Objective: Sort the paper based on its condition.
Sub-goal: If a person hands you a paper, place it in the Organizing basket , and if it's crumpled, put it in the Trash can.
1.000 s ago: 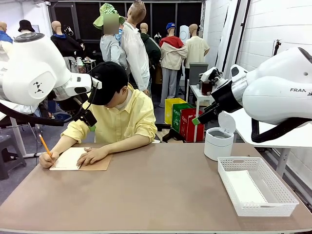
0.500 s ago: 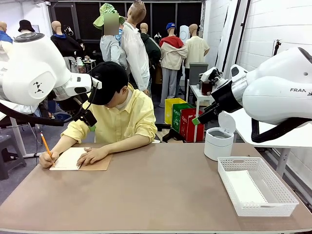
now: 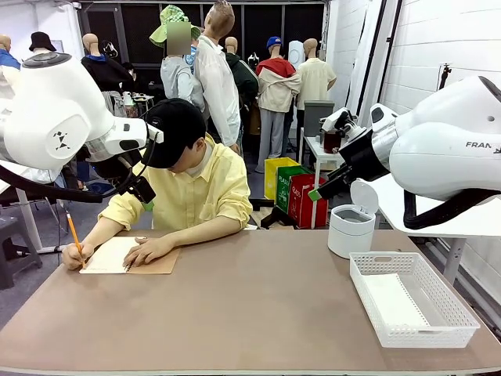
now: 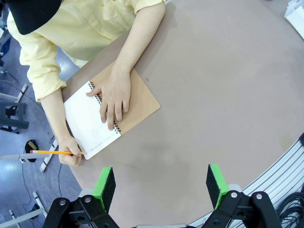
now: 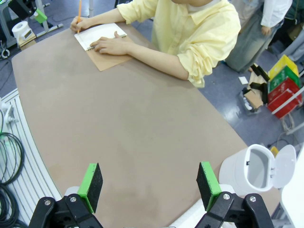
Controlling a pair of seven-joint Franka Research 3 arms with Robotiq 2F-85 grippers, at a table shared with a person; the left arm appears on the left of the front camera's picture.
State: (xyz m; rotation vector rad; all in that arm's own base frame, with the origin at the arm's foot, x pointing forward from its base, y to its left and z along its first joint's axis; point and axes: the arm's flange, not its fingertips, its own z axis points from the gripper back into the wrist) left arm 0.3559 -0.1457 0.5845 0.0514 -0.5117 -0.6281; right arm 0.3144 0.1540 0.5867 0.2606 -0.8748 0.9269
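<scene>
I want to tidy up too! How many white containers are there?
2. A round bin with its lid up stands at the far right of the table; a mesh basket lies nearer, also on the right.

The notebook (image 3: 129,255) lies far left on the table (image 3: 250,313), under the person's hand (image 3: 149,251). The basket (image 3: 430,335), holding paper (image 3: 395,301), sits near right, with the bin (image 3: 348,231) behind it.

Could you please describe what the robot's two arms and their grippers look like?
The left arm and the right arm have glossy white rounded shells, with black cables looping beneath. The right one carries dark lettering starting FRAN. The left gripper and the right gripper are black, with green-padded fingers.
</scene>
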